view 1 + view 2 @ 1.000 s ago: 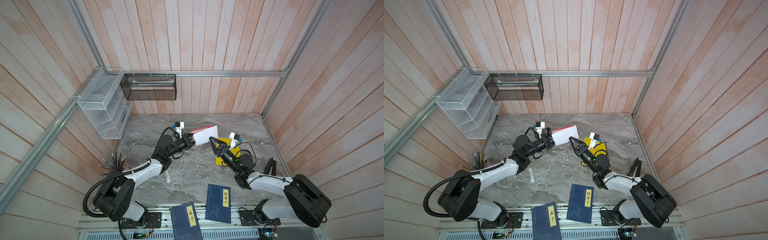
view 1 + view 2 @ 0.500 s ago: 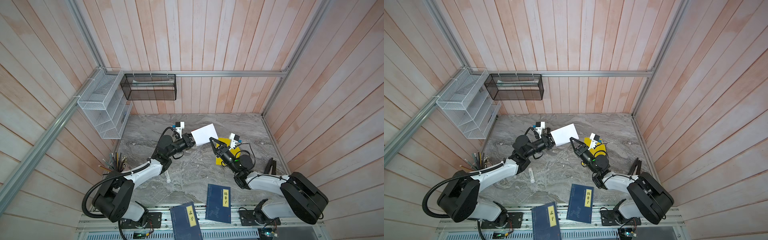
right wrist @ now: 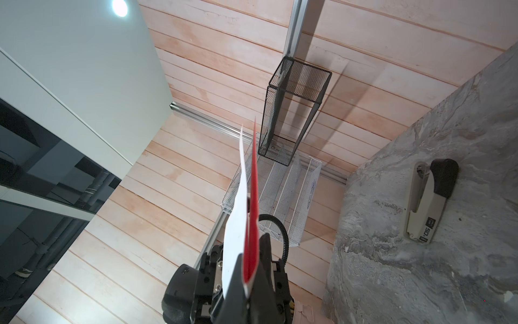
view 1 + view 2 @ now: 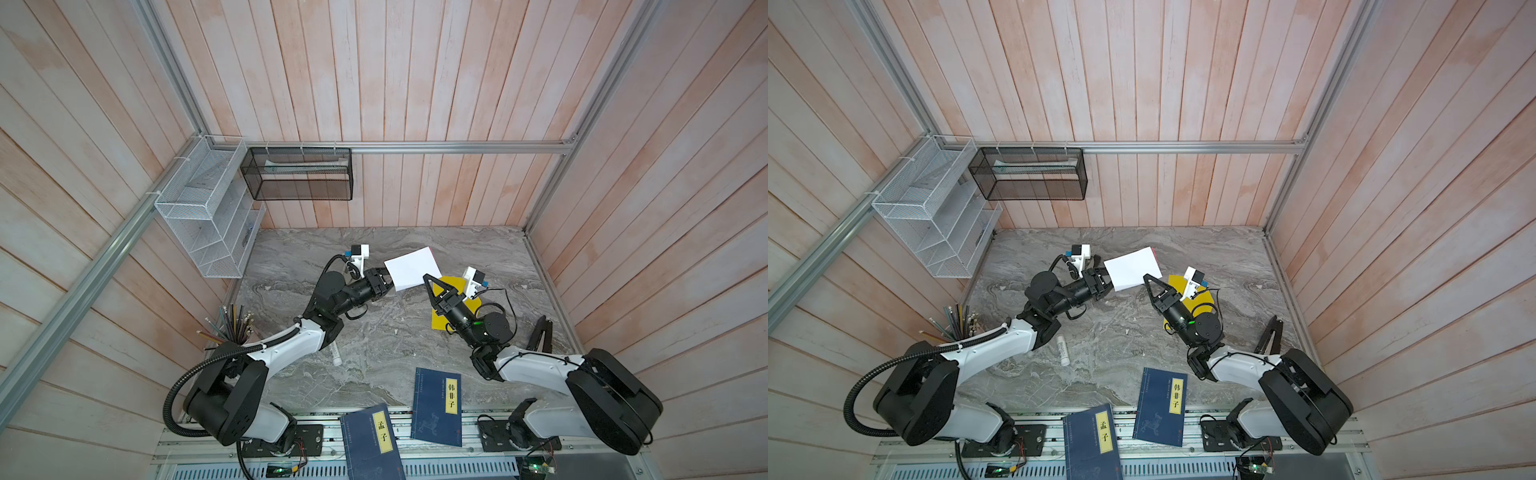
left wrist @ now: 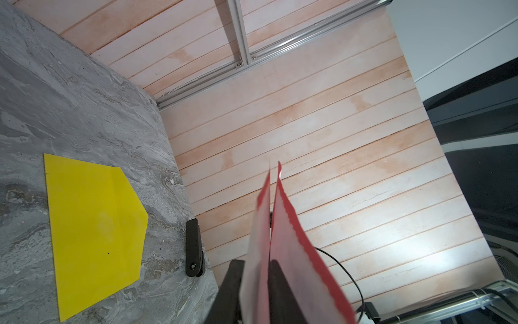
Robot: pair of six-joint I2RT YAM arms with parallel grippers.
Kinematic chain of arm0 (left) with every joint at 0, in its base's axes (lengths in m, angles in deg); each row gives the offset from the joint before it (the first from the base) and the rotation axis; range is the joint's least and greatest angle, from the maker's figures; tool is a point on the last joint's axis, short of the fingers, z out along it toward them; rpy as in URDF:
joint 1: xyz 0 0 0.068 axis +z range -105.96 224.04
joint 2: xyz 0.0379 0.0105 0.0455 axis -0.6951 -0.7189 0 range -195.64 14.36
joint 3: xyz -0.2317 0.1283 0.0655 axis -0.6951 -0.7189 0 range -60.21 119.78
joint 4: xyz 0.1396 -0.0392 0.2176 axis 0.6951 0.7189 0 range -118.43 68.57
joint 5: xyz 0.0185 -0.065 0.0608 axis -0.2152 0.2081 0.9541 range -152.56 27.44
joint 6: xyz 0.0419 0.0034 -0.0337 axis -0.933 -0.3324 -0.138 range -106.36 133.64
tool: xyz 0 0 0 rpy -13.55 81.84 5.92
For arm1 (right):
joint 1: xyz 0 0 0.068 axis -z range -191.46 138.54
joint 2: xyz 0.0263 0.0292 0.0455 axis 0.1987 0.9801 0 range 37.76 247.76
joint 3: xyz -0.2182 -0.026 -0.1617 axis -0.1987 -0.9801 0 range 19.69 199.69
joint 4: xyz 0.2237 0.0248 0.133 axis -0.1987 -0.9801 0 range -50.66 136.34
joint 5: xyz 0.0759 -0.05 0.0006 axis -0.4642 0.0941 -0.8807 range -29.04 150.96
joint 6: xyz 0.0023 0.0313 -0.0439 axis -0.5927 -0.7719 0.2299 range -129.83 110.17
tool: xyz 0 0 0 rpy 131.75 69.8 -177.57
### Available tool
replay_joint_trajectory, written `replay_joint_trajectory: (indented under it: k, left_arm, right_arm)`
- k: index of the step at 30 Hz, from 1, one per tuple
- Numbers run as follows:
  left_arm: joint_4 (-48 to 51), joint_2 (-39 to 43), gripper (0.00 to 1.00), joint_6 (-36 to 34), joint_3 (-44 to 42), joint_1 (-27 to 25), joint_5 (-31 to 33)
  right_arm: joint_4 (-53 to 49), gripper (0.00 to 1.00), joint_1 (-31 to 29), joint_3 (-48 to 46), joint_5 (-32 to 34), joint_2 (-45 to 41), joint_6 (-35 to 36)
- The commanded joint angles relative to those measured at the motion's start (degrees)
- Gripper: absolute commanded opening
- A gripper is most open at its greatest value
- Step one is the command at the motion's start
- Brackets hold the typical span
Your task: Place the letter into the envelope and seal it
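over the far left corner of the envelope, as seen in both top views: right gripper pressed together on the letter, pinching one corner. right wrist view agrees: the folded sheet rises from between the closed fingers, a white leaf on one side and a red-faced leaf on the other.

left gripper is at the opposite edge of the letter, the side away from the envelope. in the left wrist view the letter passes between the two black fingers. cannot tell whether they press the paper or stand slightly apart.

letter: off the table, held in the air between the two grippers, just beyond the envelope's far left corner. white face up in the top views, with a thin red edge at its far corner.

envelope: flat on the grey marble table, partly hidden under the right arm in the top views. the left wrist view shows it whole, with the tapered flap laid out flat.

outward from the envelope:
- stapler to its right, by the wall.
- blue book well to its near side, at the table's front edge.
- second blue book near and left of it, over the front rail.
- white tube well to its left.
- pencil cup further left, by the wall.
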Motion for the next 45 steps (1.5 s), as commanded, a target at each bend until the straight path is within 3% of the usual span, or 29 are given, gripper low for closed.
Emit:
replay_joint_trajectory:
  k: [1, 6, 10, 15, 22, 26, 33, 37, 45]
  left_arm:
    - [-0.97, 2.54, 0.37, -1.35, -1.52, 0.56, 0.08]
    - [8.37, 9.05, 0.63, -6.70, -3.86, 4.51, -0.38]
    - [27.73, 17.21, 0.71, -18.67, -2.08, 7.78, 2.49]
    - [46.66, 19.83, 0.69, -33.93, 5.31, 8.15, 4.26]
    - [58.06, 21.24, 0.67, -50.29, 12.68, 6.85, 8.18]
    - [58.99, 22.99, 0.66, -60.26, 13.47, 3.72, 12.11]
    - [60.45, 22.09, 0.65, -74.26, 13.74, -1.95, 15.62]
    - [61.33, 22.63, 0.71, -79.57, 13.26, -4.04, 17.87]
    - [63.10, 25.50, 0.86, -87.58, 12.21, -6.80, 19.01]
  right_arm:
    - [1.09, 0.00, 0.86, 0.05, -0.23, -1.74, 0.84]
    - [-9.77, 0.00, 3.39, 1.37, -3.63, -6.37, 6.63]
    - [-32.05, 0.00, 4.51, 7.23, -4.28, -12.11, 21.76]
    - [-53.61, 0.00, 4.64, 16.75, -3.86, -13.34, 40.77]
    - [-72.17, 0.00, 4.68, 26.26, -5.48, -12.05, 60.59]
    - [-78.39, 0.00, 4.59, 28.64, -6.40, -12.37, 69.18]
    - [-78.83, 0.00, 4.42, 25.90, -12.32, -17.15, 79.98]
    - [-80.35, 0.00, 3.48, 25.03, -15.86, -18.14, 85.95]
    - [-86.24, 0.00, -1.40, 25.33, -13.52, -16.99, 98.86]
